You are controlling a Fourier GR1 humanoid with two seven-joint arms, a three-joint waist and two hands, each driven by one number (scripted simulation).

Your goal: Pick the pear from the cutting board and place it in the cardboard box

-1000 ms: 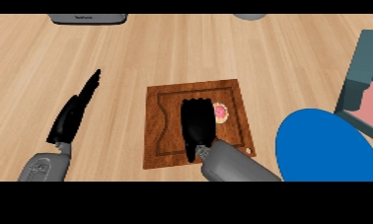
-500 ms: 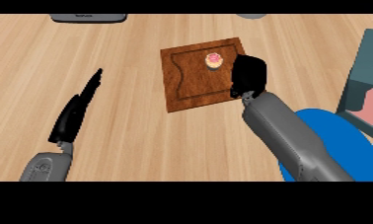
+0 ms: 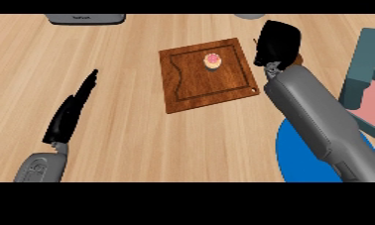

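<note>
1. The right robot hand (image 3: 277, 44) hangs over the tabletop (image 3: 132, 115) just past the right edge of the cutting board (image 3: 209, 75), its black back turned to the viewer and its fingers bunched downward. Whether it is open or closed cannot be told from here, and the brown pear shows in its hold, partly hidden behind the hand.
2. Its grey forearm (image 3: 322, 120) runs from the lower right corner up to the wrist, crossing a blue round shape (image 3: 293, 154) at the bottom right.
3. The left robot hand (image 3: 70, 110) lies at the lower left, well apart from the board, fingers straight and relaxed, pointing up and to the right, holding nothing. Its grey wrist (image 3: 40, 167) shows at the lower edge.
4. The dark wooden cutting board sits slightly turned near the middle of the light wooden tabletop, with a groove running inside its rim.
5. A small rounded item in pink and pale yellow stands on the upper right part of the board, apart from the right robot hand and touched by neither hand.
6. A grey flat object (image 3: 84, 18) lies at the far edge, upper left, and a small grey curved edge (image 3: 249, 16) shows at the top, right of centre.
7. At the right edge, a teal upright shape (image 3: 359, 60) rises beside a pinkish patch (image 3: 362, 115); what they are cannot be told.
</note>
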